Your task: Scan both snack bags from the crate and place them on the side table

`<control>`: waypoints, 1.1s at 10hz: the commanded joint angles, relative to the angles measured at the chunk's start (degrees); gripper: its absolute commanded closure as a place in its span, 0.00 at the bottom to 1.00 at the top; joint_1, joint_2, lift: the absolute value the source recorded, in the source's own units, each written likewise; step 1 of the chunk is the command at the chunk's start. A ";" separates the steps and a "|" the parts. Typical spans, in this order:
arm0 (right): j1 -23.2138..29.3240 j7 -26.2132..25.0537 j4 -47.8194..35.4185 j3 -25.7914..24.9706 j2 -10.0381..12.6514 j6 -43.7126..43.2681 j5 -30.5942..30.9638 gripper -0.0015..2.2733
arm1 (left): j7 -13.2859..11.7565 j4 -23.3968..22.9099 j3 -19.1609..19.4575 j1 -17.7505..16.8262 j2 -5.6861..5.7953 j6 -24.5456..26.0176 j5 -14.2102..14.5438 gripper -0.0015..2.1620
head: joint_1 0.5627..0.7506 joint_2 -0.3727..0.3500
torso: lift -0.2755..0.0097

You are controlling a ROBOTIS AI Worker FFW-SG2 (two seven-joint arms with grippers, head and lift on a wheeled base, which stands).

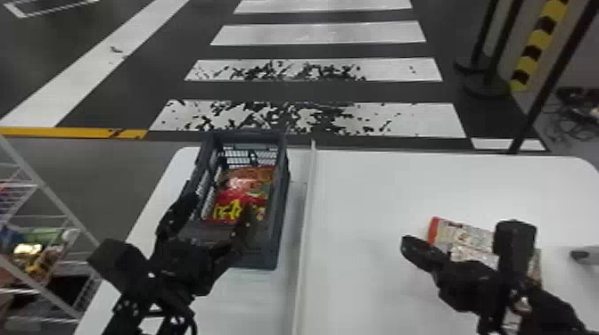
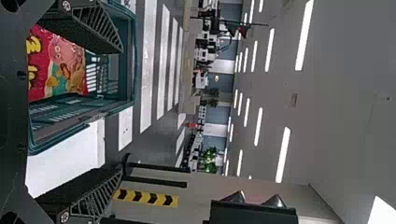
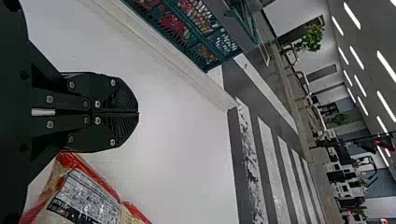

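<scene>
My left gripper is over the near half of the dark crate, fingers spread. Inside the crate lies a red snack bag with yellow lettering. In the left wrist view the left gripper has nothing between its fingers, and the bag lies in the crate beyond. My right gripper is low over the right-hand table, beside a second snack bag lying printed back up. In the right wrist view the right gripper is shut on nothing, with that bag alongside.
A raised white ridge runs between the crate's side and the right-hand tabletop. At the far right edge sits a grey object with a dark end. A wire shelf with goods stands at the left; barrier posts stand beyond the table.
</scene>
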 commanded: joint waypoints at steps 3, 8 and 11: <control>-2.98 -0.26 4.35 -0.25 0.23 1.31 3.99 0.99 | 0.00 -0.01 0.10 0.00 0.00 0.07 0.03 0.04 | 0.70 0.64 | 0.62; -0.87 -0.44 2.94 -2.00 0.23 4.47 5.57 0.99 | 0.00 0.52 -0.08 -0.43 -0.09 0.07 -0.06 0.04 | 0.70 0.61 | 0.62; 2.82 -0.52 -2.33 -3.06 0.23 6.58 6.98 0.99 | 0.00 1.22 -0.43 -0.87 -0.27 0.07 -0.06 0.04 | 0.70 0.59 | 0.62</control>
